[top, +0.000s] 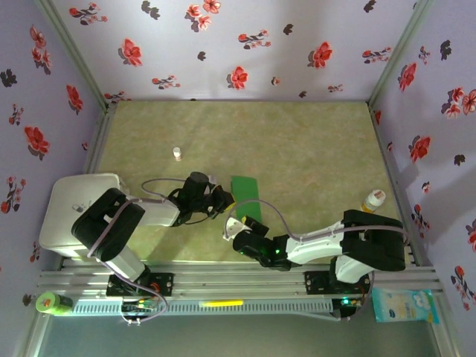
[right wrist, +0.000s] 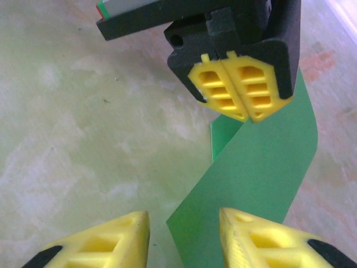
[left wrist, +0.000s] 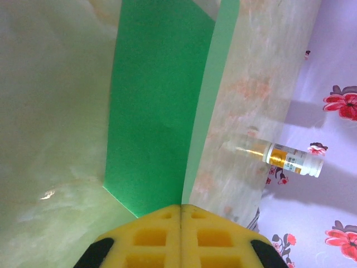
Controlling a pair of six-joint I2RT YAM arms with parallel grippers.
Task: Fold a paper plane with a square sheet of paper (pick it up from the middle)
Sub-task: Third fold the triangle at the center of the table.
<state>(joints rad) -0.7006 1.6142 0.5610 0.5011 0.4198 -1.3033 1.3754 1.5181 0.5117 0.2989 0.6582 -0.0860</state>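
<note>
The green sheet of paper lies near the middle of the counter, folded into a narrow upright band, between the two arms' tips. The left pincer reaches in from the left with its yellow fingers pressed together, and it pinches the near edge of the sheet. In the left wrist view the paper runs away from the closed tips, a paler flap standing up along its right side. In the right wrist view the same left pincer clamps the top of the green band, which curves down from it toward the camera. The right pincer sits below with its fingers spread, the lower end of the paper lying between them and a gap showing on its left side. A small white bottle stands well apart on the counter, and a white-capped yellow bottle stands by the right wall.
</note>
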